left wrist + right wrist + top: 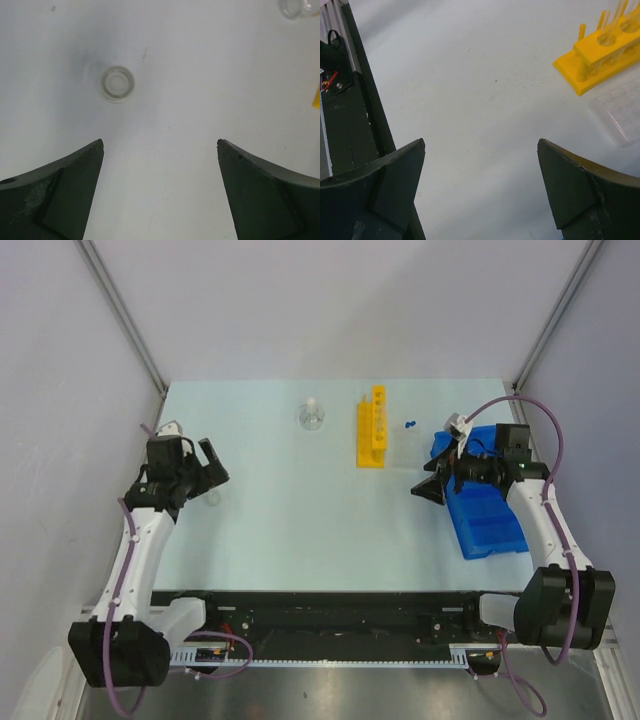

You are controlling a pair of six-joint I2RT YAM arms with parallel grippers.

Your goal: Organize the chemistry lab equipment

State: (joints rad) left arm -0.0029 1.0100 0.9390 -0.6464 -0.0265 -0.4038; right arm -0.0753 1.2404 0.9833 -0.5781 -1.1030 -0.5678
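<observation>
I read the small beaker point(117, 84) as the piece nearest my left tool point(160, 145), and I expect it to be light, stiff and slick, thin clear ware that could skid on the bench point(280, 530) or tip if one finger reaches it first; I would take it low across the outer wall, a finger on either side, not by the rim. It stands upright just ahead of the left tool, a little left of its centre line and apart from both fingers, and from above it shows as a clear round ring with a smaller ring inside, almost lost against the pale surface. Both tools are spread wide with nothing between the fingers: the left over the left side of the bench, the right tool point(432, 487) at the left edge of the blue bin point(487, 530). The stoppered flask point(311, 416) sits toward the far edge, well apart from the beaker, and looks just as fragile. The yellow rack point(372, 427) to its right is rigid plastic with holes along its top and what look like clear tubes point(615, 25) in some; two blue caps point(409, 424) lie just right of it, and a clear tray point(620, 117) lies near its foot, hard to make out
</observation>
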